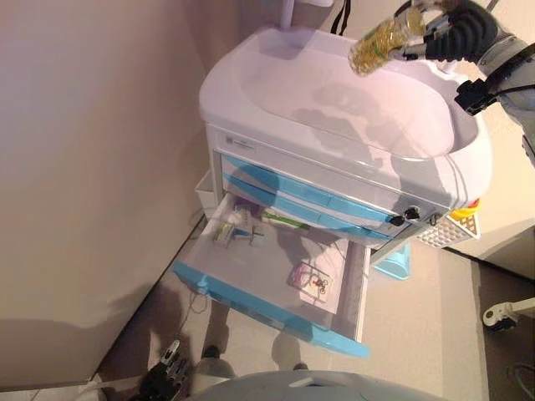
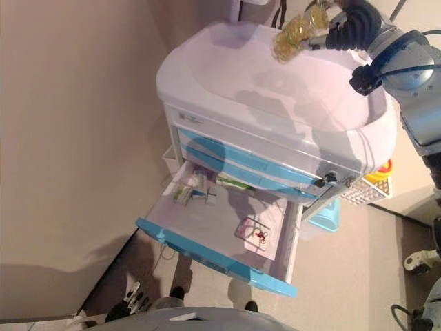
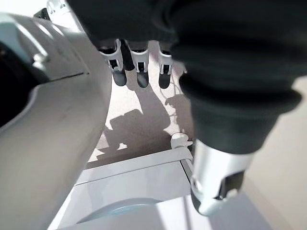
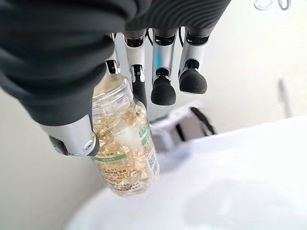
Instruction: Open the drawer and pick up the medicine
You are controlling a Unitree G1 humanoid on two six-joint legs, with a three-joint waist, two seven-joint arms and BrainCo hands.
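Note:
My right hand (image 1: 456,35) is shut on a clear medicine bottle (image 1: 380,43) full of yellow capsules, held roughly upright in the air above the far side of the white cart top (image 1: 334,117). In the right wrist view the thumb and one finger pinch the bottle (image 4: 125,143) near its neck, while the other fingers (image 4: 163,88) stay off it. Below, the lowest blue-fronted drawer (image 1: 251,302) stands pulled out, with small packets (image 1: 230,227) at its back and a flat sachet (image 1: 311,280) on its floor. My left hand (image 1: 171,372) hangs low by the floor, fingers (image 3: 139,72) relaxed and holding nothing.
A beige wall (image 1: 84,167) runs close along the cart's left side. Two shut blue drawers (image 1: 292,196) sit above the open one. A white basket with a yellow container (image 1: 456,227) hangs on the cart's right side, with a light blue bin (image 1: 393,263) under it.

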